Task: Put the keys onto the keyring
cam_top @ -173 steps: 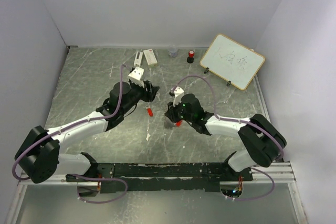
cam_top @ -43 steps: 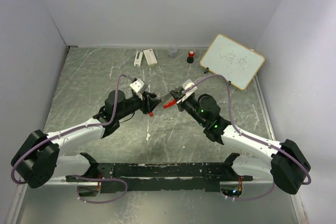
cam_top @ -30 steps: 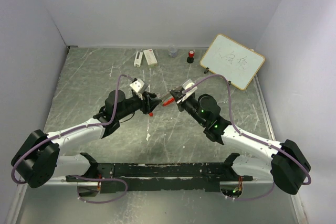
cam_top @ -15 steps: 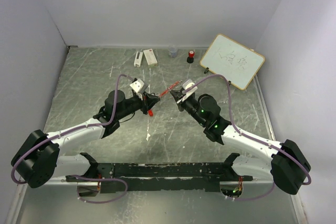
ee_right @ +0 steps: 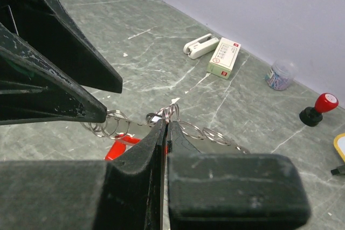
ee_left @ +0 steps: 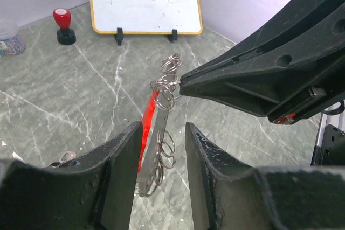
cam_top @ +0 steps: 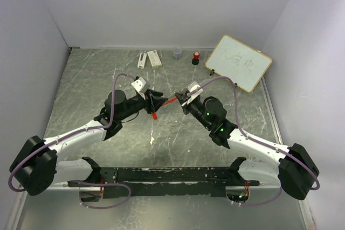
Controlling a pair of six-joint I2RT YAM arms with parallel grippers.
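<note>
The keyring [cam_top: 168,100] hangs in the air between both arms: a grey strip with several thin silver rings and a red fob [ee_left: 147,125]. My right gripper [cam_top: 180,98] is shut on its rings, the pinch showing at the fingertips [ee_right: 166,123] and again in the left wrist view [ee_left: 182,83]. My left gripper [cam_top: 154,98] stands open around the lower end of the keyring [ee_left: 161,149], its fingers [ee_left: 126,154] on either side without pressing. One of the keys, with a red tag [cam_top: 154,115], lies on the table below the left gripper.
At the back stand a small whiteboard [cam_top: 239,63], a red-capped stamp [cam_top: 195,57], a little jar of clips [cam_top: 177,53], a white box [cam_top: 154,58] and a stapler [cam_top: 142,59]. Pale walls close in the table on three sides.
The left gripper closed on the keyring's end and has come open again, shifting slightly toward the front. The right gripper shut on the keyring and lifted it.
</note>
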